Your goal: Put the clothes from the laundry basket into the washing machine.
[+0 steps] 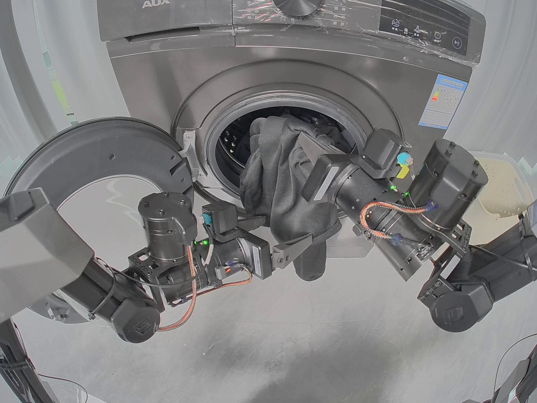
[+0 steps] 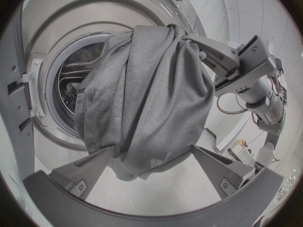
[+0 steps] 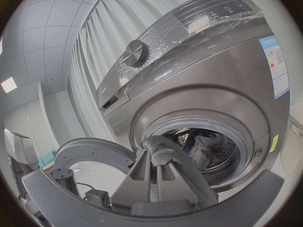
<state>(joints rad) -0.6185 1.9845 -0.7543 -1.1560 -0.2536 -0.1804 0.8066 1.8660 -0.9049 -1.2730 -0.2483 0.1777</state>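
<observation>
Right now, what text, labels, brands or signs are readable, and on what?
Legible light lettering on the detergent drawer of the washing machine: a brand name, left unquoted.
Print and code on the blue energy label, front right: too small to read.
Icons on the control panel: symbols only, too small.
Print on the yellow sticker below that label: too small.
No print seen on the dark garment.

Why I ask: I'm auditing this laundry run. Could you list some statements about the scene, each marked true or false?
1. The washing machine door is open. True.
2. The right gripper is shut on the dark garment. True.
3. The left gripper is clamped shut on it. False: it is open around the garment's hanging end.
4. The drum is empty. False: clothes lie inside.
</observation>
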